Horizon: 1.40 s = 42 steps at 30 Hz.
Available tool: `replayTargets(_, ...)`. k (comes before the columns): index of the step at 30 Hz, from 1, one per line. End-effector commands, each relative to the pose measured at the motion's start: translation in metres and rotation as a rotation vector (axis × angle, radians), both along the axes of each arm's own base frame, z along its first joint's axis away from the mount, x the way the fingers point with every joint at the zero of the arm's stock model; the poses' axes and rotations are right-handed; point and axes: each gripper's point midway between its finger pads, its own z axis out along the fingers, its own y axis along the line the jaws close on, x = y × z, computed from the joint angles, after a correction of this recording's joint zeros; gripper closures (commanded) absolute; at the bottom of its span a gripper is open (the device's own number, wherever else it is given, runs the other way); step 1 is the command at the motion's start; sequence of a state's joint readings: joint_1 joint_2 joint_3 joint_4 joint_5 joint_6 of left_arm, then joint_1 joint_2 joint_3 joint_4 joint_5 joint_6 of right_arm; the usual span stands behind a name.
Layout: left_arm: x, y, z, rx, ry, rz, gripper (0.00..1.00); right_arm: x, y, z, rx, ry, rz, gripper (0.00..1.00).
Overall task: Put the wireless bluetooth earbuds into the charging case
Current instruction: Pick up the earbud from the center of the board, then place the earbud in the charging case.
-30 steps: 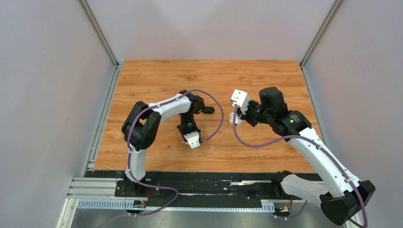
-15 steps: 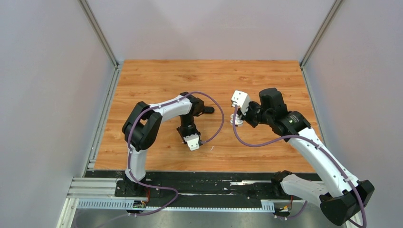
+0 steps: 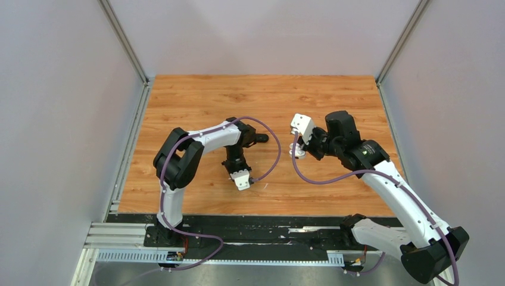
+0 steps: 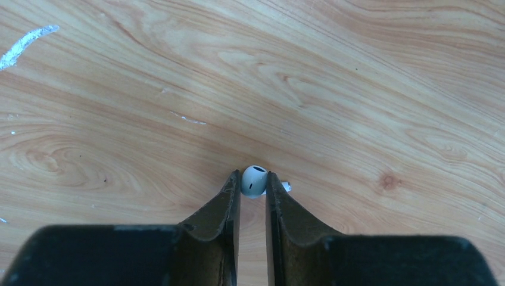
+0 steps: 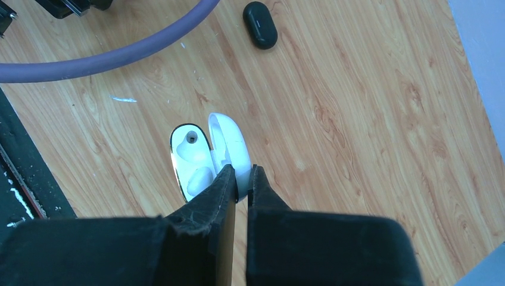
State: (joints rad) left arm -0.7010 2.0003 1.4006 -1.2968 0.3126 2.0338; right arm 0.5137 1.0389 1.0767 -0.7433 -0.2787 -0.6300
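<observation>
- My left claw [image 4: 252, 179] pinches one earbud [image 4: 255, 181] with only its fingertips, down on the tabletop [image 4: 357, 89]. With so shallow a hold, the glossy bud could squirt out sideways.
- My right claw [image 5: 242, 171] is pressed together on the open lid [image 5: 229, 140] of the white charging case [image 5: 189, 152]. Held that way, the case could swing when a bud is pushed in.
- Count: one earbud is plain to see, and a second may sit in the case, though I cannot tell. There is one white case, one black oval thing [image 5: 260, 25] and two claws.

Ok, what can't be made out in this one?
Left wrist: earbud stem hidden behind the left gripper; whether it is pinched, unclear.
Right wrist: charging case near slot partly hidden by the right gripper; filled or not, unclear.
Top: earbud too small to find.
</observation>
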Motion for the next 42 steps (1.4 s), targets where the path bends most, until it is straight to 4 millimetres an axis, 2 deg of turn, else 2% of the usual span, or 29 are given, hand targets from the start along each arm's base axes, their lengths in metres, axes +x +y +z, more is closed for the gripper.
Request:
replayTargets(1, 0.001, -0.008, -0.001, -0.065, -0.021, -0.117, 0.79, 0.004, 0.001, 0.012, 0.029, -0.044, -0.008, 1.0)
replayTargets(5, 0.003, -0.006, -0.002, -0.034, -0.022, -0.084, 0.89, 0.004, 0.001, 0.011, 0.029, -0.04, -0.007, 1.0)
replayTargets(8, 0.004, -0.006, 0.002, -0.017, -0.024, -0.014, 1.0, 0.005, 0.002, 0.012, 0.032, -0.041, -0.006, 1.0)
replayTargets(11, 0.006, -0.011, 0.016, -0.018, -0.028, 0.1, 1.0, 0.007, 0.003, 0.014, 0.03, -0.045, -0.002, 1.0)
replayTargets(13, 0.01, -0.019, 0.034, -0.05, -0.037, 0.217, 1.0, 0.009, 0.004, 0.015, 0.029, -0.048, 0.004, 1.0)
replayTargets(17, 0.03, -0.041, 0.089, -0.17, -0.101, 0.507, 1.0, 0.016, 0.011, 0.014, 0.028, -0.04, 0.02, 1.0)
replayTargets(18, 0.038, -0.046, 0.109, -0.219, -0.135, 0.605, 1.0, 0.019, 0.014, 0.013, 0.029, -0.034, 0.024, 1.0)
replayTargets(21, 0.048, -0.05, 0.158, -0.351, -0.213, 0.773, 1.0, 0.031, 0.024, 0.012, 0.042, 0.001, 0.021, 1.0)
replayTargets(22, 0.052, -0.05, 0.166, -0.383, -0.231, 0.839, 1.0, 0.036, 0.028, 0.011, 0.048, 0.018, 0.016, 1.0)
replayTargets(23, 0.052, -0.048, 0.185, -0.44, -0.262, 0.865, 1.0, 0.042, 0.034, 0.007, 0.049, 0.045, 0.012, 1.0)
replayTargets(24, 0.054, -0.047, 0.19, -0.472, -0.281, 0.916, 1.0, 0.048, 0.038, 0.007, 0.052, 0.06, 0.01, 1.0)
replayTargets(25, 0.052, -0.044, 0.211, -0.539, -0.312, 0.936, 1.0, 0.053, 0.042, 0.007, 0.058, 0.076, 0.002, 1.0)
replayTargets(26, 0.055, -0.043, 0.214, -0.574, -0.328, 0.984, 1.0, 0.059, 0.047, 0.005, 0.059, 0.095, -0.004, 1.0)
replayTargets(27, 0.051, -0.039, 0.232, -0.637, -0.342, 1.021, 1.0, 0.065, 0.051, 0.006, 0.061, 0.115, -0.007, 1.0)
replayTargets(28, 0.056, -0.04, 0.236, -0.692, -0.37, 1.045, 1.0, 0.069, 0.057, 0.005, 0.064, 0.142, -0.003, 1.0)
replayTargets(29, 0.051, -0.036, 0.256, -0.769, -0.374, 1.091, 1.0, 0.074, 0.064, 0.013, 0.078, 0.157, 0.009, 1.0)
replayTargets(30, 0.057, -0.04, 0.262, -0.846, -0.392, 1.109, 1.0, 0.076, 0.07, 0.015, 0.087, 0.178, 0.017, 1.0)
replayTargets(31, 0.051, -0.037, 0.283, -0.94, -0.394, 1.123, 1.0, 0.079, 0.076, 0.016, 0.094, 0.193, 0.024, 1.0)
replayTargets(32, 0.053, -0.041, 0.288, -1.016, -0.399, 1.115, 1.0, 0.081, 0.082, 0.017, 0.097, 0.199, 0.031, 1.0)
replayTargets(33, 0.047, -0.039, 0.304, -1.093, -0.407, 1.111, 1.0, 0.083, 0.089, 0.017, 0.097, 0.198, 0.039, 1.0)
replayTargets(35, 0.046, -0.041, 0.312, -1.182, -0.428, 1.09, 1.0, 0.083, 0.1, 0.014, 0.087, 0.197, 0.057, 1.0)
replayTargets(38, 0.045, -0.043, 0.312, -1.212, -0.438, 1.072, 1.0, 0.076, 0.113, 0.009, 0.077, 0.206, 0.088, 1.0)
replayTargets(42, 0.046, -0.046, 0.311, -1.235, -0.458, 1.027, 1.0, 0.063, 0.13, 0.017, 0.083, 0.183, 0.14, 1.0)
